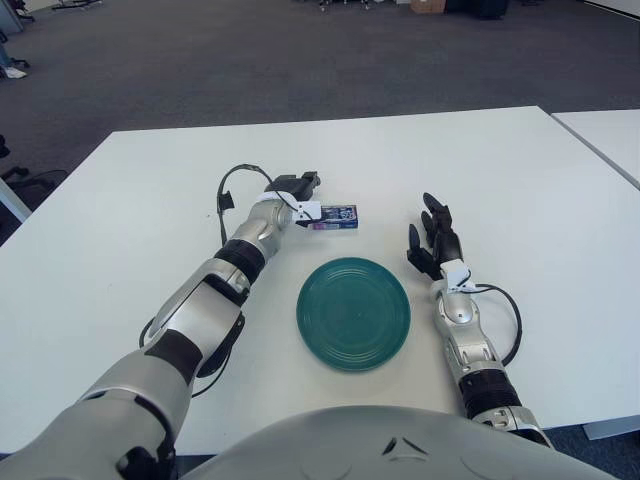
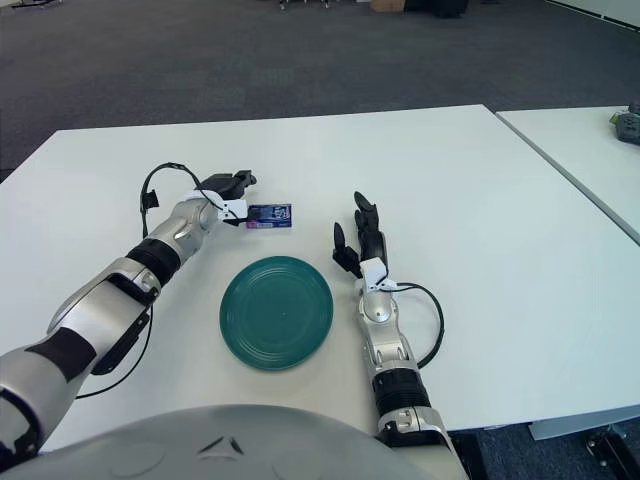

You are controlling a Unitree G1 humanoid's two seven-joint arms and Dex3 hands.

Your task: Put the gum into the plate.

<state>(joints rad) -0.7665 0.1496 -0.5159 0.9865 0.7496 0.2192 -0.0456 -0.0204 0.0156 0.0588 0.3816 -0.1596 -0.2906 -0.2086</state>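
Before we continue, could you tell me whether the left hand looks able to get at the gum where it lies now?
Probably yes. The left hand is right at the left end of the gum on the table, with nothing between them. The plate lies nearer the robot, out of the way.

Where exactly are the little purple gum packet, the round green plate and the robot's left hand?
purple gum packet (image 1: 336,216), left eye view, its top face.
round green plate (image 1: 353,312), left eye view, its bare centre.
left hand (image 1: 296,190), left eye view, its middle, beside the packet.
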